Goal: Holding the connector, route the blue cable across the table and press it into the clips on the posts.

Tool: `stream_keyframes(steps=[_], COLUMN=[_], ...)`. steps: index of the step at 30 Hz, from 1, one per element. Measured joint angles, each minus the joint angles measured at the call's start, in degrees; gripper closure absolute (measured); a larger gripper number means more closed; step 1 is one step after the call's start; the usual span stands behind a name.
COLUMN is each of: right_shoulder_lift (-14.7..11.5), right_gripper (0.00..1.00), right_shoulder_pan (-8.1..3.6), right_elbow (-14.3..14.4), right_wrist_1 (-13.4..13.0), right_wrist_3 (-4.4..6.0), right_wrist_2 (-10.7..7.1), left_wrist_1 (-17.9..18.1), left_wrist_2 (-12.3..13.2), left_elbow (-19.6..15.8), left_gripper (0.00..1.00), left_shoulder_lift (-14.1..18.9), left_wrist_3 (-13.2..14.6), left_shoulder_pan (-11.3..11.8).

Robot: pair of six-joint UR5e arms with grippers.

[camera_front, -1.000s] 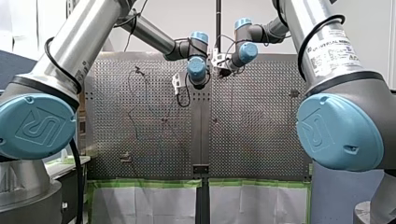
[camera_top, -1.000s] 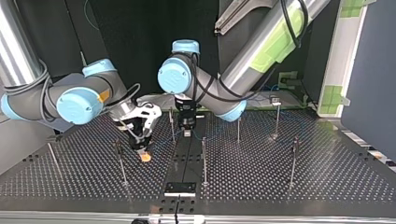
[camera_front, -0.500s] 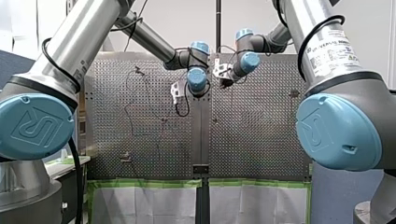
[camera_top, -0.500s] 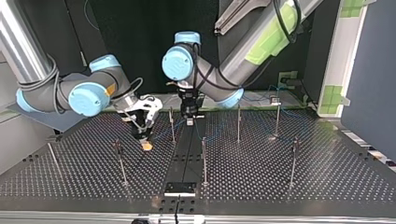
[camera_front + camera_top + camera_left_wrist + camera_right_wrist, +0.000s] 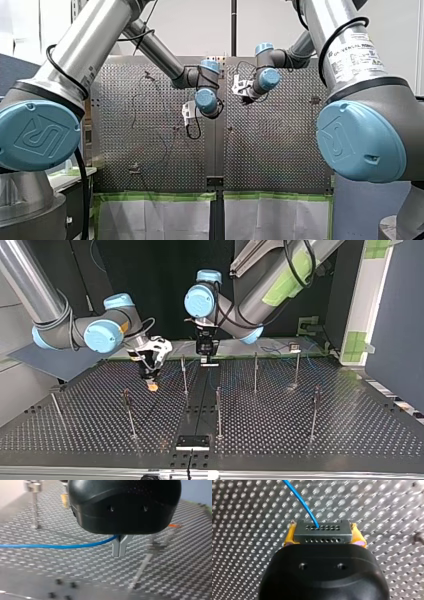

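Observation:
In the right wrist view my right gripper point(image 5: 322, 534) is shut on the grey metal connector point(image 5: 322, 530), with its yellow pads point(image 5: 289, 538) at either side. The blue cable point(image 5: 300, 497) leaves the connector's face and runs ahead over the perforated table. In the left wrist view my left gripper point(image 5: 119, 554) is shut on the blue cable point(image 5: 57, 546), which trails off to one side just above the table. In the top view my right gripper point(image 5: 151, 382) hangs left of a thin post point(image 5: 184, 374). My left gripper point(image 5: 205, 361) hangs just right of that post.
Several thin clip posts stand on the table, among them one near the middle point(image 5: 218, 410), two further right point(image 5: 255, 372) point(image 5: 315, 410) and one at the left point(image 5: 128, 412). A black plate point(image 5: 192, 441) sits at the top view's near edge. A green-taped panel point(image 5: 360, 305) borders the right.
Both grippers have moved back across the table toward the arms' bases, away from the top view's camera. The right gripper keeps the connector and the left keeps the cable.

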Motion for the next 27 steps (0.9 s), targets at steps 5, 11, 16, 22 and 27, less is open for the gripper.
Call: stream_keyframes(steps=[5,11,16,22,27], right_shoulder_lift=[0.2,1.5,3.4,4.2,4.3], right_gripper=[1.0,1.0,1.0,1.0,1.0], right_shoulder_pan=[-0.54,-0.94,-0.95,-0.96,-1.18], right_elbow=[2.7,6.3,8.9,11.8,14.5], right_wrist_1=[-2.6,-6.2,-7.8,-8.1,-8.9], right_wrist_3=[0.2,0.32,-0.34,-0.75,-0.46], right_wrist_2=[0.29,0.4,0.44,0.32,0.19], left_wrist_1=[2.5,5.1,6.2,7.5,8.7], left_wrist_2=[1.7,2.9,3.5,5.1,6.5], left_elbow=[-1.3,-1.4,-1.4,-1.4,-1.4], left_gripper=[1.0,1.0,1.0,1.0,1.0], left_shoulder_lift=[-2.4,-4.6,-4.9,-5.9,-7.6], left_wrist_3=[-0.2,-0.6,-0.9,-1.2,-1.6], left_shoulder_pan=[0.0,0.1,0.3,0.6,0.5])
